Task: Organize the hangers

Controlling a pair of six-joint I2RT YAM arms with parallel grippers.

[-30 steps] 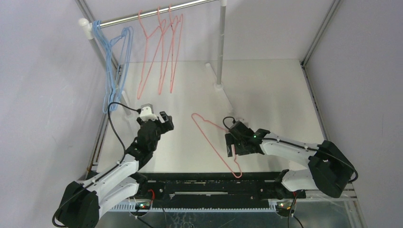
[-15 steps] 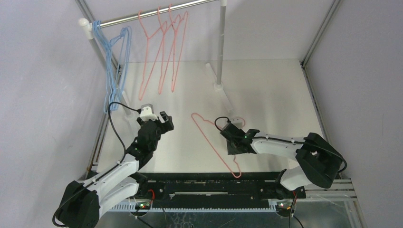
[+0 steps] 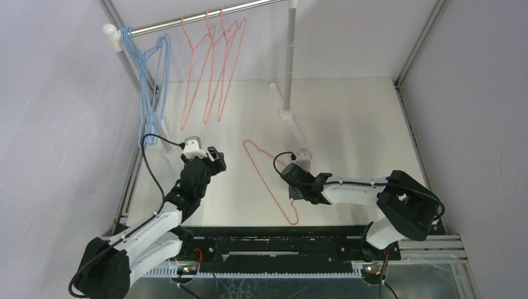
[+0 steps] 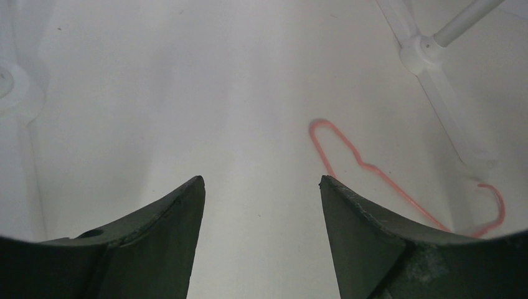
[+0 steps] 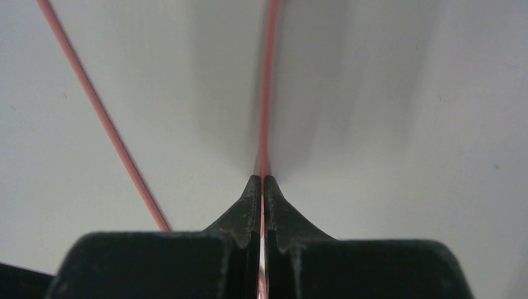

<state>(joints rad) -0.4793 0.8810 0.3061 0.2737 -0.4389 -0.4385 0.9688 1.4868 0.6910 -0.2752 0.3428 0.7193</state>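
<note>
On the bench point(image 3: 348, 124), my right hand point(image 5: 262, 182) pinches the loose pink hanger point(image 5: 266, 93); left hand point(image 4: 261, 182) spread. Next, I reckon: lift to rail point(image 3: 205, 15).

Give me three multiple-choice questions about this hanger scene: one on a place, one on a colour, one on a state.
1. Where on the rail do the light blue hangers hang?
A) left end B) middle C) right end
2. What colour is the hanger off the rail?
A) blue B) pink-red C) green
3. How are the right fingers?
A) wide open B) shut on nothing C) shut on that hanger's wire

Answers:
1 A, the top view shows them bunched at the left end.
2 B, its wire shows pink-red against the white table.
3 C, the right wrist view shows the wire pinched between them.
</note>
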